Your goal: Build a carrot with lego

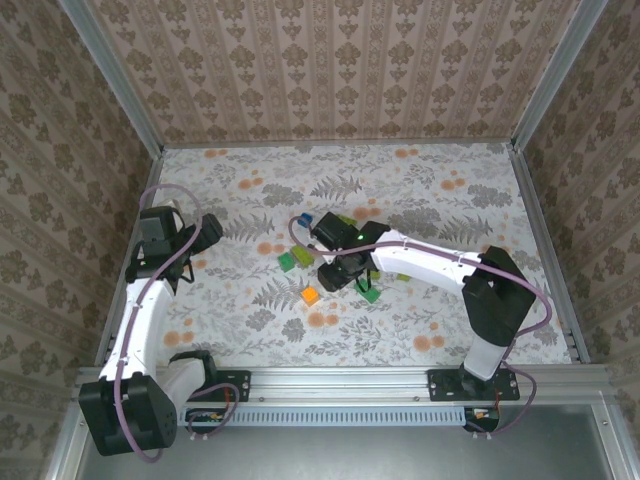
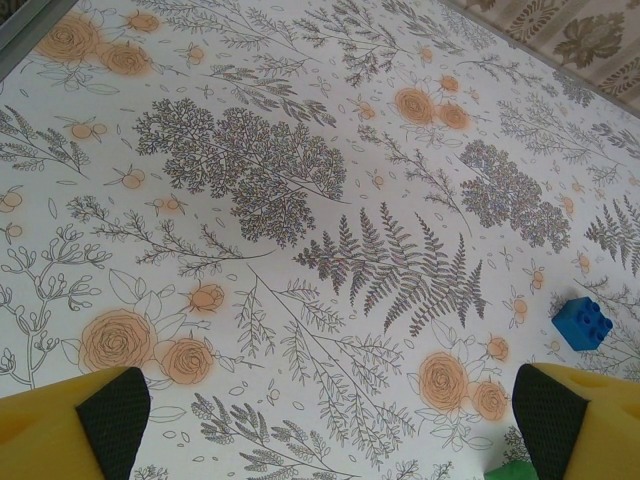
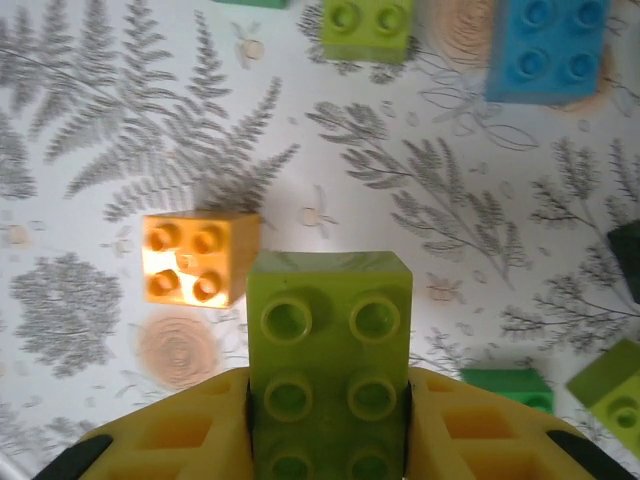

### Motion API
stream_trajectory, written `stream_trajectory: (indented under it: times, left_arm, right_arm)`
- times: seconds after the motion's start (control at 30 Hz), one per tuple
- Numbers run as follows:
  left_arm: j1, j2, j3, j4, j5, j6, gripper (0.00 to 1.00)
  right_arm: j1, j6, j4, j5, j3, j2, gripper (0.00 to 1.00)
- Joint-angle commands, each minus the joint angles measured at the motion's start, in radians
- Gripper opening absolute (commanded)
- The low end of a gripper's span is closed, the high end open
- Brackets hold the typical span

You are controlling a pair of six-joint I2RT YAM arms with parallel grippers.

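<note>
My right gripper [image 3: 329, 395] is shut on a long light green lego brick [image 3: 330, 330], studs facing the camera, held a little above the table. An orange brick [image 3: 195, 257] lies just beyond and to the left of it. In the top view the right gripper [image 1: 337, 272] is over the brick cluster at the table's middle, with the orange brick [image 1: 310, 295] beside it. My left gripper [image 2: 330, 425] stands open over bare floral tablecloth, nothing between its fingers [image 2: 112, 415]. It hovers at the table's left side [image 1: 207, 232]. A blue brick [image 2: 581, 322] lies off to its right.
A blue brick [image 3: 548, 50] and a light green brick [image 3: 368, 28] lie further off. A dark green brick [image 3: 507, 385] and another light green one [image 3: 612, 390] sit to the right. A dark piece [image 3: 628, 258] shows at the right edge. Walls [image 1: 330, 70] enclose the table.
</note>
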Motion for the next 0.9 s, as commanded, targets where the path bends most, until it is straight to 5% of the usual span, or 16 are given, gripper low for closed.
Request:
stream_trajectory:
  times: [0.0,0.87]
  left_arm:
    - [0.009,0.0,-0.001,0.005,-0.007,-0.001,0.97]
    - [0.009,-0.002,0.003,0.005,0.001,-0.005,0.97]
  right_arm:
    - [0.03,0.039,-0.056,-0.045,0.075,0.047,0.35]
    - [0.089,0.04,-0.126,-0.024,0.241,0.257,0.34]
